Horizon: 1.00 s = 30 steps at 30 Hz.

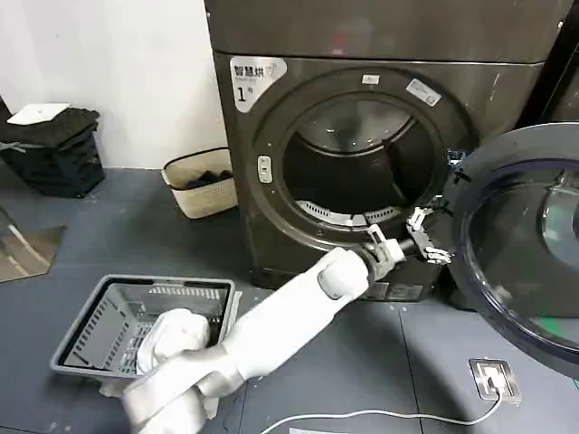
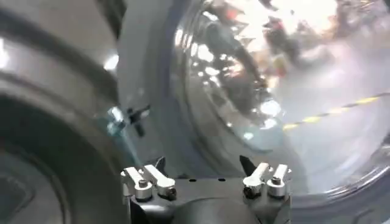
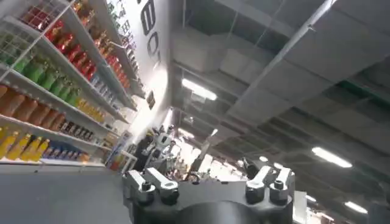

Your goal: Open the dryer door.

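The dryer door [image 1: 520,244], a wide dark grey rim around clear glass, stands swung wide open to the right of the dark grey machine [image 1: 271,99] labelled "1". The round drum opening [image 1: 362,163] is exposed. My left arm reaches from the lower left across the machine's front. Its gripper [image 1: 432,237] is open in the gap between the drum opening and the door's hinge side, holding nothing. In the left wrist view the left gripper [image 2: 203,165] faces the door glass [image 2: 256,79], close to it. My right gripper [image 3: 204,173] is open and points up at a ceiling.
A grey laundry basket [image 1: 163,282] holding white cloth [image 1: 176,334] sits on the floor at the lower left. A wicker basket [image 1: 204,181] stands beside the machine, a black crate [image 1: 54,149] further left. A floor socket [image 1: 493,378] with a white cable lies under the door.
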Available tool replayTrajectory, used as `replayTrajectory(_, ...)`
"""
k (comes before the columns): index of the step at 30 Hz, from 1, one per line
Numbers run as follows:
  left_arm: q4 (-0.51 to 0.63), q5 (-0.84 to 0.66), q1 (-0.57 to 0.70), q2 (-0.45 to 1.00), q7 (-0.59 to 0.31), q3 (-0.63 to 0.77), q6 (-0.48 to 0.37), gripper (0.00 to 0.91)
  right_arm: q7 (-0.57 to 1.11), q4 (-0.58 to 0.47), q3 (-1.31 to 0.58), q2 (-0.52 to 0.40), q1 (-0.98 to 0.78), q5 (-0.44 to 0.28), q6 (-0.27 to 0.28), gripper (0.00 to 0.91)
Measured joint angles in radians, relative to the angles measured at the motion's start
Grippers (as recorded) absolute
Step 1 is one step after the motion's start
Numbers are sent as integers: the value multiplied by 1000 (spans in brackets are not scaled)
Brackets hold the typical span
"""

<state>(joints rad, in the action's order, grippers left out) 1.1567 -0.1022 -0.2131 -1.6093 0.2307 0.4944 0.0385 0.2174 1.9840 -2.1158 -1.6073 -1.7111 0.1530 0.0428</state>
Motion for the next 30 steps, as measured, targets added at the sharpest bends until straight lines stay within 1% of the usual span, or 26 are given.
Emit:
replayTrajectory(4, -40, 19, 63, 0, -2, 37, 9, 907, -2, 9, 7, -2, 5, -1, 0, 907)
replayTrajectory(8, -91, 85, 117, 0, -23, 48, 11, 907, -2, 12, 8, -2, 5, -1, -4, 907)
replayTrajectory(13, -136, 130, 149, 0, -37, 71, 5, 907, -1, 15, 9, -2, 7, -1, -7, 907)
replayTrajectory(16, -154, 129, 157, 0, -41, 72, 4, 907, -2, 24, 17, -2, 13, -4, -7, 907)
replayTrajectory(20, -161, 79, 159, 0, -43, 66, -4, 907, -5, 29, 29, -2, 17, -10, -8, 907)
replayTrajectory(24, -131, -16, 137, 0, -39, 49, -72, 907, -18, 23, 36, -2, 12, -10, -14, 907)
replayTrajectory(27, -59, -79, 104, 0, -36, 28, -142, 907, -22, 14, 42, -2, 10, -10, -14, 907)
replayTrajectory(30, 45, -118, 55, 0, -32, 6, -196, 907, -23, 6, 49, -2, 8, -10, -14, 907)
